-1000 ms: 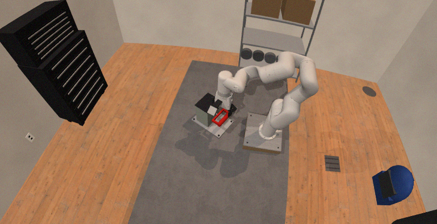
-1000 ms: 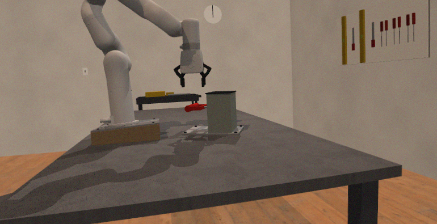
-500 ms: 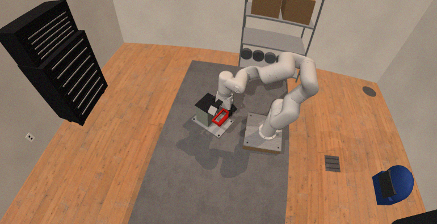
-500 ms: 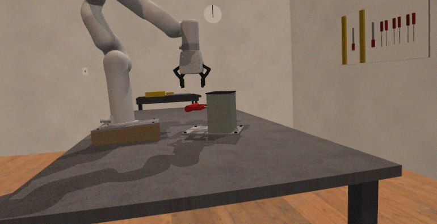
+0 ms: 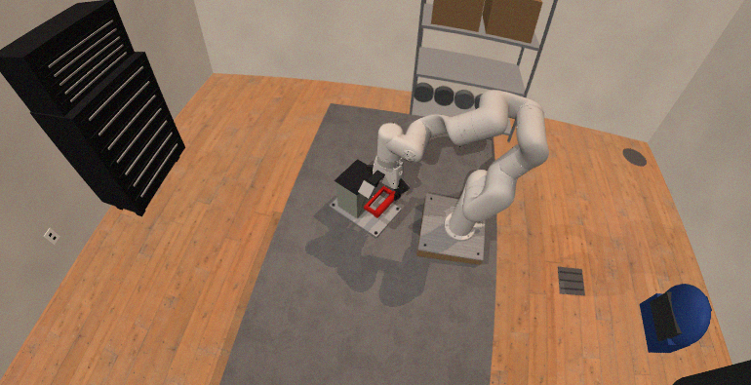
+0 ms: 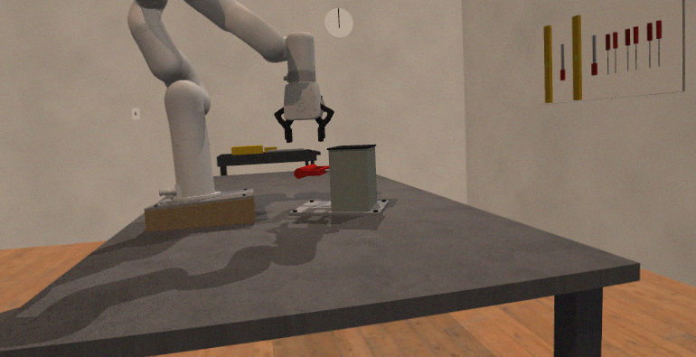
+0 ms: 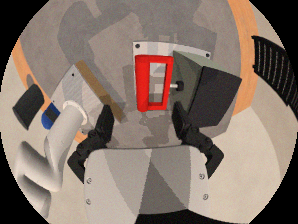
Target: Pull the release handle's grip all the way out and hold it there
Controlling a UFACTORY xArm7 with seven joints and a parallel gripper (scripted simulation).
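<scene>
The release handle's grip [image 5: 372,209] [image 6: 311,172] [image 7: 141,83] is a red rectangular frame. It sticks out level from the grey-green housing [image 5: 351,198] [image 6: 352,181] [image 7: 190,78], which has a black top and stands on a light baseplate [image 5: 377,226] [image 6: 312,206]. My gripper [image 6: 304,136] [image 7: 142,110] is open and empty. It points straight down and hangs in the air a little above the grip, touching nothing. In the wrist view the grip's outer bar lies between and just beyond my two black fingers.
The arm's base stands on a wooden-sided mount [image 5: 451,248] [image 6: 200,214] beside the housing on the dark table [image 5: 341,303] [image 6: 438,257]. A low bench [image 6: 268,155] with a yellow object stands behind the table. A shelf [image 5: 473,66] and a black drawer cabinet [image 5: 95,103] stand by the walls.
</scene>
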